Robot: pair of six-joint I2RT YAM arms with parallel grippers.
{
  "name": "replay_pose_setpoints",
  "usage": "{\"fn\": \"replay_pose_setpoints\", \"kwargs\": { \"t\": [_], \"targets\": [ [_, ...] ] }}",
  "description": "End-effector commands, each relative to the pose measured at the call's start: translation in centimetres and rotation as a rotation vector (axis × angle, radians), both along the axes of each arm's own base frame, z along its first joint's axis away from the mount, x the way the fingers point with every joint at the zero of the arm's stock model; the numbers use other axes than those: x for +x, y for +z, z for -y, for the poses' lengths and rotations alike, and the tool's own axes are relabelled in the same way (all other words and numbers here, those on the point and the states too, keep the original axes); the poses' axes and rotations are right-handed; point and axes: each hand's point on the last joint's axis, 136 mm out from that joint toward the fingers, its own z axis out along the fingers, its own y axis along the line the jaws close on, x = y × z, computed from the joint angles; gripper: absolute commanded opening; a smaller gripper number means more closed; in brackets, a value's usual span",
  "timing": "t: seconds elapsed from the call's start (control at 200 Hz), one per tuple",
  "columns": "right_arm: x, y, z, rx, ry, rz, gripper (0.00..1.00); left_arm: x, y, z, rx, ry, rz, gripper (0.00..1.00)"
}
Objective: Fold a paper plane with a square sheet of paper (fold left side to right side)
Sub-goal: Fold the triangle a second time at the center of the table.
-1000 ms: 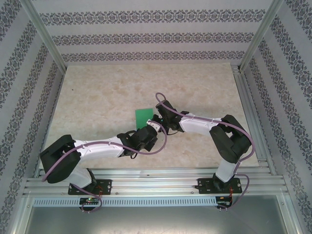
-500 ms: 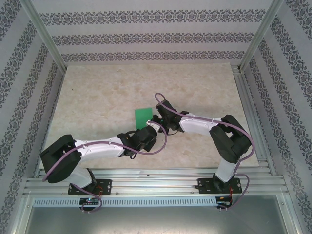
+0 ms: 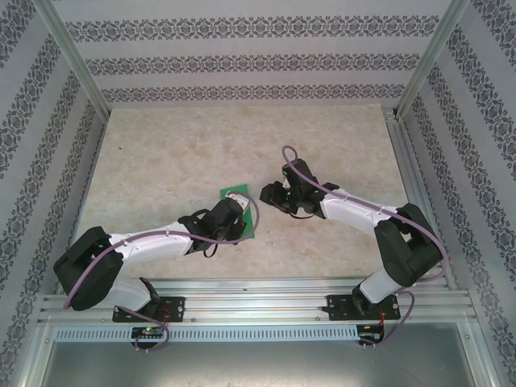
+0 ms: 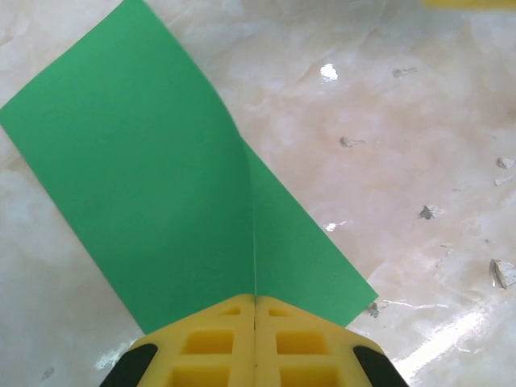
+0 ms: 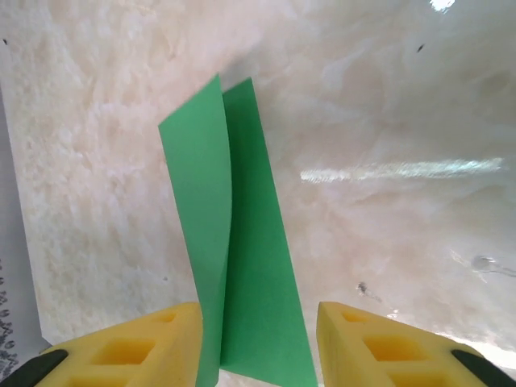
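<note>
Bench of pale marbled stone carries the job, and near its middle, between the two arms, lies the square sheet of paper, bright green and plain. Judging by how it lies, the first fold from the left side to the right side has been brought over but not pressed down. The right wrist view shows two long green layers meeting along one edge, with the upper layer standing partly off the lower one. The left wrist view shows a sharp line running up from the near edge. No pointed nose and no wings show, so the flattening of this crease and all the later folds look to be left. The left hand is clamped on the near edge of the sheet, its yellow fingers pressed together with the green paper running in between them. The right hand stands apart, its fingers on either side of the sheet's end and gripping nothing. Whether one of them grazes the raised layer I cannot tell.
</note>
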Motion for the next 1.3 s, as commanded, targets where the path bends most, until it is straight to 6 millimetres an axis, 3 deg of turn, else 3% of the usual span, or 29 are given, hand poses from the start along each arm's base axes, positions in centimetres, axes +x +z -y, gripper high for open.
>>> {"fn": "replay_pose_setpoints", "kwargs": {
  "t": [0.0, 0.24, 0.515, 0.734, 0.994, 1.114, 1.294],
  "targets": [
    [0.0, 0.7, 1.6, -0.030, 0.015, 0.079, 0.39, 0.3, 0.5, 0.1, -0.112, 0.006, -0.042, 0.00],
    [-1.8, -0.6, 0.9, 0.079, 0.082, 0.124, 0.25, 1.9, 1.0, -0.4, -0.186, -0.007, -0.079, 0.00],
    [-3.4, -1.9, -1.3, 0.113, 0.158, 0.113, 0.21, 2.9, -0.4, -0.8, -0.175, -0.009, -0.126, 0.00],
    [-3.9, -1.9, -4.9, 0.180, 0.203, 0.084, 0.09, 3.5, -1.1, -1.2, -0.162, 0.004, -0.135, 0.00],
    [-4.9, -4.6, -8.5, 0.187, 0.223, -0.018, 0.04, 4.1, -0.7, -1.7, -0.189, 0.019, -0.129, 0.00],
    [-5.0, -5.9, -8.9, 0.137, 0.228, -0.049, 0.04, 4.2, -0.9, -1.8, -0.182, 0.023, -0.132, 0.01],
    [-5.8, -8.0, -7.5, 0.026, 0.224, -0.104, 0.03, 4.5, -1.7, -2.4, -0.167, 0.043, -0.140, 0.01]
  ]
}}
